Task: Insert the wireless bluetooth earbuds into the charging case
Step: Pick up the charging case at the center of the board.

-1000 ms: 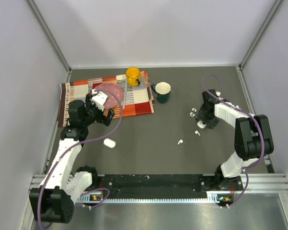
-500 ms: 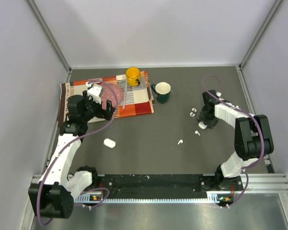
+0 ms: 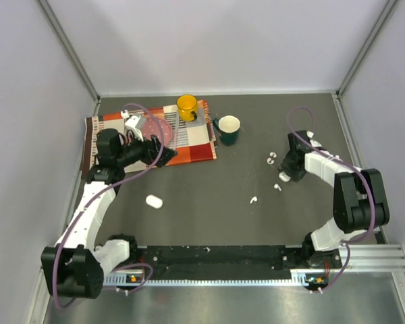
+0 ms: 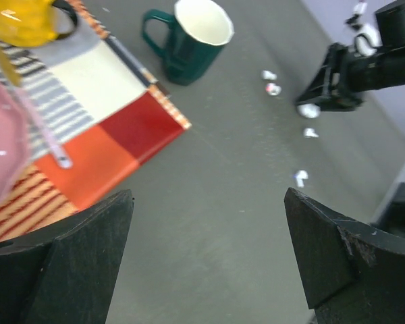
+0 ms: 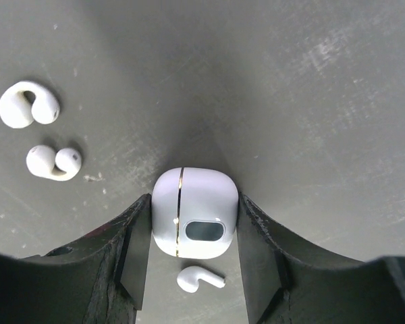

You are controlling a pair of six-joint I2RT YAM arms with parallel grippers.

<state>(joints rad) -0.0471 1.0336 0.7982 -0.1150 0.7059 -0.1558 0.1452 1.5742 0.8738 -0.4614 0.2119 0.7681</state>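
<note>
My right gripper (image 5: 194, 202) is shut on the charging case (image 5: 194, 210), a white rounded case with a gold seam and an oval window, resting on the dark table. Its fingers press both sides. In the top view the gripper (image 3: 283, 175) is at the right. One stemmed white earbud (image 5: 199, 278) lies between the fingers just below the case. Another stemmed earbud (image 3: 254, 200) lies further left, also in the left wrist view (image 4: 301, 177). My left gripper (image 3: 152, 150) is open and empty above the cloth (image 3: 189, 145); its open jaws (image 4: 208, 199) frame bare table.
Two white clip-shaped earbuds (image 5: 28, 104) (image 5: 52, 162) lie left of the case. A second white oval case (image 3: 153, 201) lies near the left arm. A green mug (image 3: 229, 129), a yellow mug (image 3: 187, 106) and a pink plate (image 3: 158, 128) stand at the back.
My left gripper has moved slightly right and up, staying over the cloth. The right gripper has stayed on the case.
</note>
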